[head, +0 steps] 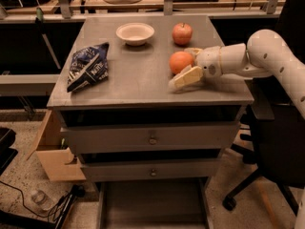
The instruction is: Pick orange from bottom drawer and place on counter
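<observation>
— Speckled floor nearest us, then the cabinet. What do we log first?

— Item one: the bottom drawer (152, 208), pulled open at the foot of the cabinet. We count nothing on its grey floor. Above it are two knobbed drawers (152, 140), both closed. Three drawers in all.

— To the sides?

— One cardboard box (51, 152) at the left and one office chair (274, 151) at the right.

— And the counter (138, 82)?

— Four loose things. On the near right, one orange (180, 62) rests on the surface. One gripper (182, 67) reaches in from the right and brackets it. The jaws stand wide, one finger on the near side lying low and slightly off the fruit, the other on the far side. We judge that it grips nothing.

— Then the rest?

— One dark crisp bag (88, 66) at the left. Farther back, one pale bowl (135, 33), and to its right one reddish apple (182, 33), just beyond the orange but apart from it.

— Which step do we enter?

— Placing, at its close. The orange is out of the drawer and set down, so we judge the task all but done. The next move calls for the arm to back away to the right without nudging the orange or rolling it into the apple.
</observation>
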Robot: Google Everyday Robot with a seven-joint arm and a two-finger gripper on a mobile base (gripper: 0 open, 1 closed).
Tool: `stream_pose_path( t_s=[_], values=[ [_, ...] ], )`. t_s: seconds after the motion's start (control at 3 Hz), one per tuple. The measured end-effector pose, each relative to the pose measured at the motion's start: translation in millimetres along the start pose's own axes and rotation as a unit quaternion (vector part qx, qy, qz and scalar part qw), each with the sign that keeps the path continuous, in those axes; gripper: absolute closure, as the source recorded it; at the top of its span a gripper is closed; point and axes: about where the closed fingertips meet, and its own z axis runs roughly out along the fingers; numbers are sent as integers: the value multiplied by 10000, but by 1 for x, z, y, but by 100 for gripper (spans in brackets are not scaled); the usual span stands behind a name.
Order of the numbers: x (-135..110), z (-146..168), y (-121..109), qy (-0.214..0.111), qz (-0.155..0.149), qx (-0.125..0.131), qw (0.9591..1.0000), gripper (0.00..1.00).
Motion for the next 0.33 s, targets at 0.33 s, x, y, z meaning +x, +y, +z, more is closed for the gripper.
stream_pose_path(
  t_s=[0.33],
  values=[
    [0,0,0,0,0,-1,10000,0]
  ],
)
